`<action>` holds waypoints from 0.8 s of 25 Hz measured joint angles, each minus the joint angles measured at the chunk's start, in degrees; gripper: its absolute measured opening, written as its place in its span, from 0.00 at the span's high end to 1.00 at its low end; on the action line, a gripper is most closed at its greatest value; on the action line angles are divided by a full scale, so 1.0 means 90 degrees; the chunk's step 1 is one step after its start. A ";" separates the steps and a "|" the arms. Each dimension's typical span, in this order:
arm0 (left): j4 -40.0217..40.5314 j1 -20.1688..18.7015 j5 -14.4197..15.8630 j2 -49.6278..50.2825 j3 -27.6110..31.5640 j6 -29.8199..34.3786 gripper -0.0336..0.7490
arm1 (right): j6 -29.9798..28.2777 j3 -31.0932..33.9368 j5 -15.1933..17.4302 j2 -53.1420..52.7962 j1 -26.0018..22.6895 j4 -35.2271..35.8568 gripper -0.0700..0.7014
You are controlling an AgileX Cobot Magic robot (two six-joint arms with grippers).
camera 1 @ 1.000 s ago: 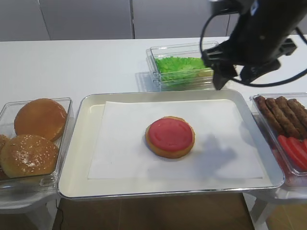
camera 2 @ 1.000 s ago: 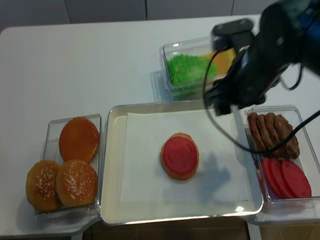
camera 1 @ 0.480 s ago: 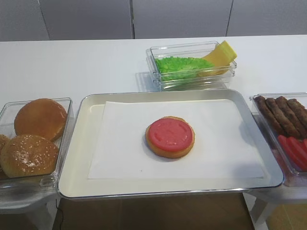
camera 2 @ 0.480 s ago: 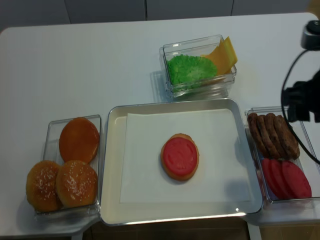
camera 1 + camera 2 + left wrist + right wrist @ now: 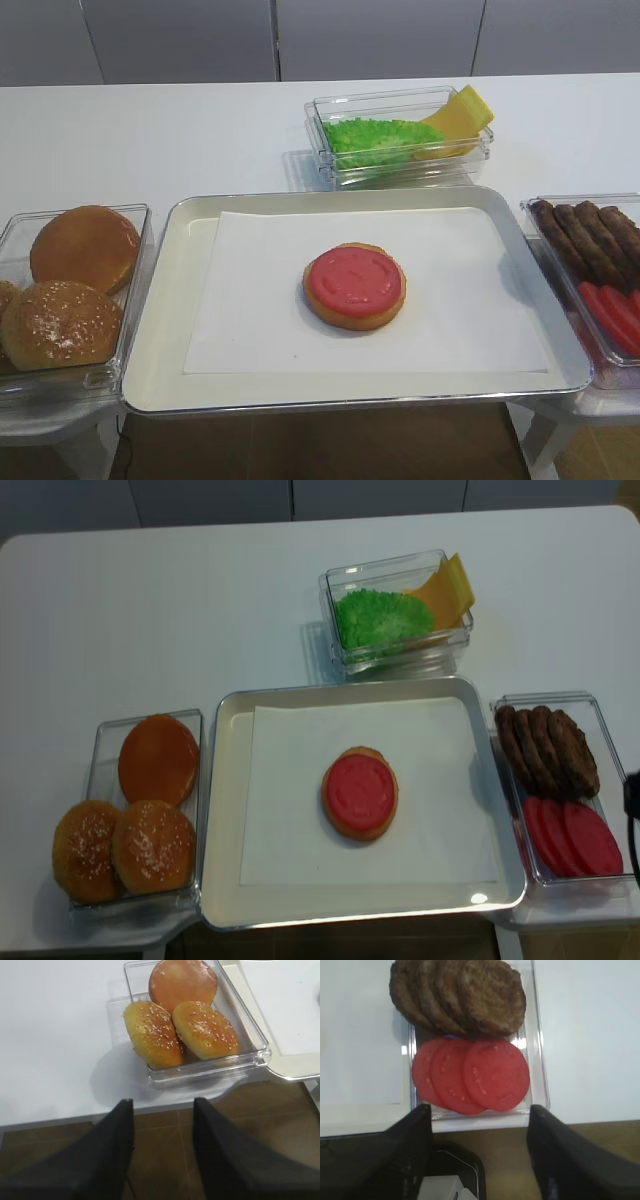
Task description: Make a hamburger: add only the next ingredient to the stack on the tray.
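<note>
- White tabletop (image 5: 150, 140) is bearing the rectangular silver metal tray (image 5: 165, 290).
- Thin round red tomato slice (image 5: 354, 280) is lying on the golden-rimmed bun bottom half (image 5: 352, 318), mid-tray.
- Right gripper (image 5: 479, 1152) is hovering, fingers spread wide, beside the clear container of tomato slices (image 5: 470, 1075).
- Left gripper (image 5: 162, 1152) is hanging near the seeded buns (image 5: 180, 1030), fingers parted and holding nothing.

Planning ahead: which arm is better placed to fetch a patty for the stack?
Right. The right gripper, open, hangs beside the patties; the left gripper is by the buns, across the tray.

Both exterior cameras look down from the near edge toward twelve o'clock, one low and slanted, one nearly overhead, sharing the rectangular silver metal tray (image 5: 170, 300) (image 5: 226, 810). Each wrist camera hangs close to a clear plastic container: round red tomato slices (image 5: 496, 1074) at three o'clock, seeded golden buns (image 5: 152, 1034) at nine o'clock.
</note>
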 joint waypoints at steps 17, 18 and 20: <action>0.0000 0.0000 0.0000 0.0000 0.0000 0.0000 0.58 | -0.0060 0.0839 0.1000 -0.3822 0.0000 0.0011 0.33; 0.0000 0.0000 0.0000 0.0000 0.0000 0.0000 0.58 | -0.0062 0.0839 0.1048 -0.4035 0.0000 0.0011 0.33; 0.0000 0.0000 0.0000 0.0000 0.0000 0.0000 0.58 | -0.0073 0.0839 0.1101 -0.4396 0.0000 0.0011 0.33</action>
